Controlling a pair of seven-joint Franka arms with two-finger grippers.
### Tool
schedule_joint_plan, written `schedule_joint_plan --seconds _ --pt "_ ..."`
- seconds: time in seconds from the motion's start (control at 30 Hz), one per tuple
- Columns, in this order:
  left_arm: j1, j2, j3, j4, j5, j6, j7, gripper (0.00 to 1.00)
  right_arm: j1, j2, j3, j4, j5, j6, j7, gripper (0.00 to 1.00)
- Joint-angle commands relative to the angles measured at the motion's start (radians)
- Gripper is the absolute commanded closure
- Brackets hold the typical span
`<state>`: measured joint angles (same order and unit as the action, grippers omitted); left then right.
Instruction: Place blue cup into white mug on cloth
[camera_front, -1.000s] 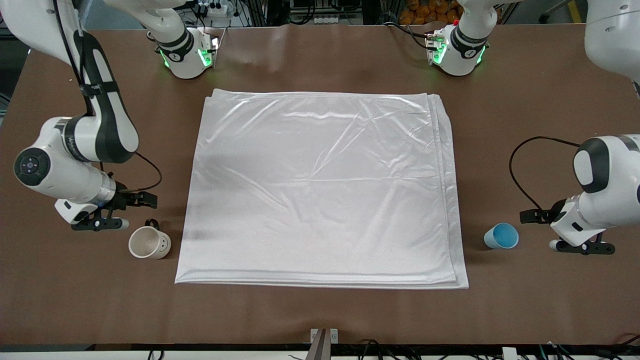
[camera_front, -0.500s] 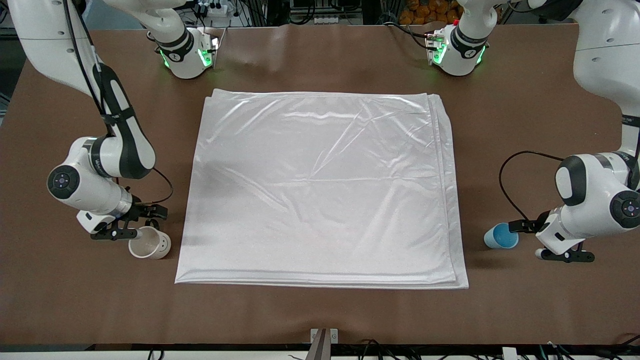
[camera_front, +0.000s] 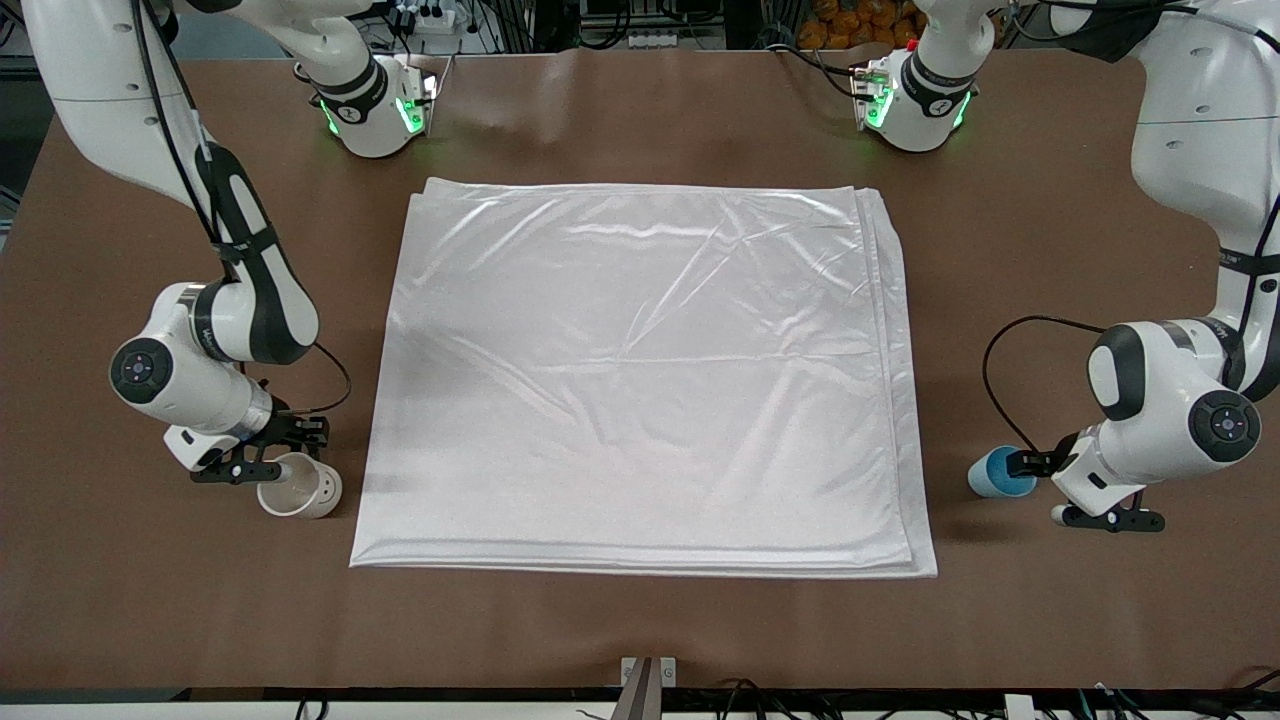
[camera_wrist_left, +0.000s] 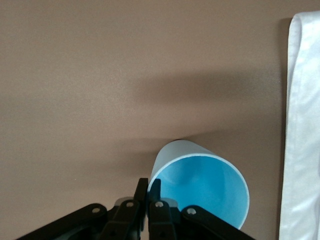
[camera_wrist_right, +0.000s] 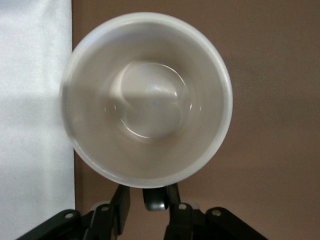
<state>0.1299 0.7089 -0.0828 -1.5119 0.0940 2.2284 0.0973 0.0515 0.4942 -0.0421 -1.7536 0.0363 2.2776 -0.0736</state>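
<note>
Low in the front view, at the left arm's end of the table (camera_front: 640, 620), the blue cup (camera_front: 992, 474) stands upright on the bare brown top, mouth up, its long axis vertical. It is just clear of the cloth's (camera_front: 640, 380) edge and about level with the cloth's lower part.

The left gripper (camera_front: 1060, 513) is close beside the cup, on the side away from the cloth, so the cup lies from it toward the cloth. In the left wrist view its fingers (camera_wrist_left: 142, 189) are drawn almost together, and they sit at the cup's (camera_wrist_left: 205, 190) rim in the lower middle of the frame. Whether the cup's wall is between them I cannot tell. The left arm is plainly the nearer one for this cup.

The white mug (camera_front: 298, 487) stands upright low in the frame at the right arm's end, also off the cloth and just beside its edge. The right gripper (camera_front: 272, 467) is at the mug's rim. In the right wrist view its fingers (camera_wrist_right: 124, 202) are partly spread and straddle a dark piece, likely the handle, under the mug's (camera_wrist_right: 150, 100) open mouth.

Judging by this, both vessels are not yet on the cloth. The cup must travel only part of the cloth's width to meet the mug on it.
</note>
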Motion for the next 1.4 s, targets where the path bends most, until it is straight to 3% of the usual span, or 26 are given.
schedule_joint_plan --seconds 0.0,0.4,0.63,1.0,1.37 --pt "-0.003 -0.018 0.0 0.004 0.013 -0.007 -0.004 1.0 0.086 -0.08 0.004 0.078 0.01 -0.18 0.02 1.0" --pt "-0.006 -0.115 -0.003 0.006 0.003 -0.133 -0.007 1.0 0.356 -0.066 0.007 0.158 0.01 -0.221 0.308 1.0" --pt "-0.007 -0.161 -0.026 0.006 -0.043 -0.188 -0.056 1.0 0.501 0.013 0.044 0.203 0.004 -0.184 0.468 1.0" --pt "-0.006 -0.187 -0.133 0.004 -0.077 -0.199 -0.254 1.0 0.682 0.181 0.045 0.356 -0.006 -0.149 0.59 1.0" --pt "-0.021 -0.186 -0.264 0.004 -0.076 -0.199 -0.52 1.0 0.769 0.279 0.044 0.364 -0.058 0.002 0.667 1.0"
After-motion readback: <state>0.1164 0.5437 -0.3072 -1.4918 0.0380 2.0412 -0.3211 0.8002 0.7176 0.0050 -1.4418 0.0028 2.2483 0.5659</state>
